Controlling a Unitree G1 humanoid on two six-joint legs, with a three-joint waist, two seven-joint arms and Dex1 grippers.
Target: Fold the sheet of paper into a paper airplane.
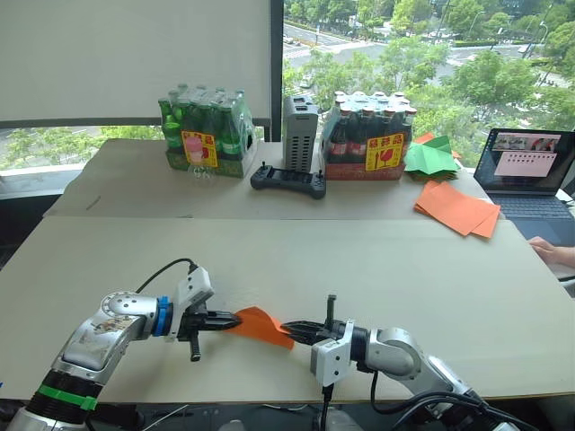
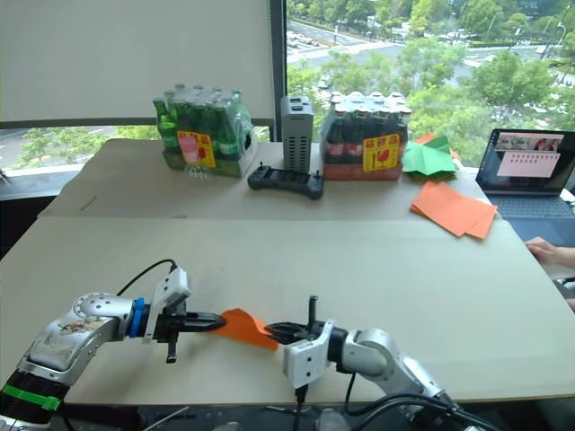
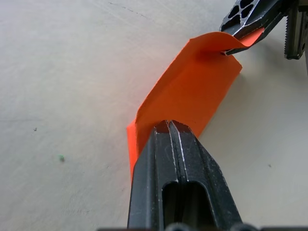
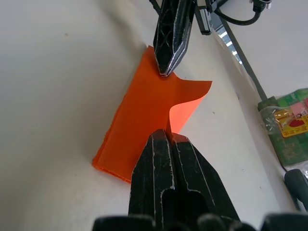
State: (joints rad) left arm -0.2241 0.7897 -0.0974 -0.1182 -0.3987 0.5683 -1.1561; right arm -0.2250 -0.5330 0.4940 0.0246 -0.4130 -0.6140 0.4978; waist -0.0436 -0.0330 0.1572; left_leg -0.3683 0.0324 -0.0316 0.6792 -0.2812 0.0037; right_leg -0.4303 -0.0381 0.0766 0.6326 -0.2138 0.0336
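Near the front edge of the tabletop, about midway along it, I hold the sheet of paper between my two arms: it is folded into a narrow orange strip, one long side resting on the surface and the other side lifted and curling over. My left end effector is closed on the end of the strip towards the left edge, fingers pressed together on the paper. My right end effector is clamped on the opposite end, pinching the raised, curled flap. Towards the far right corner lies a pile of flat orange sheets, with green paper shapes just behind it and an open laptop beside the right edge. Along the far edge stand two packs of bottles with a black controller between them
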